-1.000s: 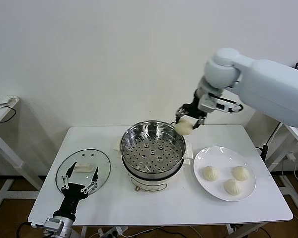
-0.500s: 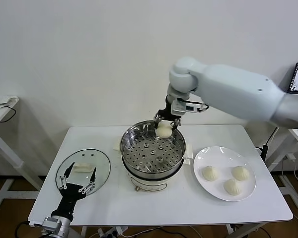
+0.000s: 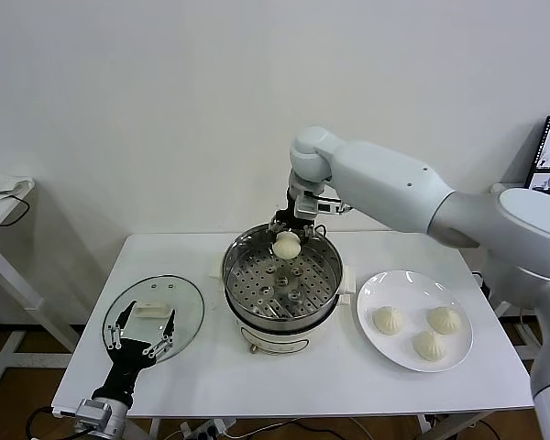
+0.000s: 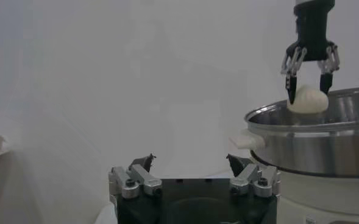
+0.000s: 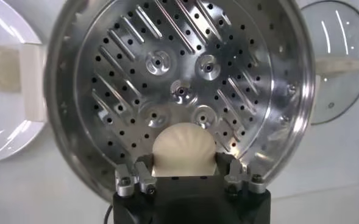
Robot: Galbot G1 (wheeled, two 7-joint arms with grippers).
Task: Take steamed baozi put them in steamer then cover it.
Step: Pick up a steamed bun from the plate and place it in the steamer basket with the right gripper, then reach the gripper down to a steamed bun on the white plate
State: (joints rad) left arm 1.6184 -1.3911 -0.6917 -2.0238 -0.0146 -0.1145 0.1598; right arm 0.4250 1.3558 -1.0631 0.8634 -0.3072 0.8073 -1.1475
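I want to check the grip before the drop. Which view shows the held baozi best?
The right wrist view: the baozi fills the space between the right claw fingers, over the steamer tray. The head view shows it small above the tray. The left wrist view shows it side-on, far off.

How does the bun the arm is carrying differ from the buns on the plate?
The carried baozi hangs in the right gripper over the steamer; the three plate baozi rest free on the white plate. It is alone; they sit clustered. All are cream-white and look similar in size.
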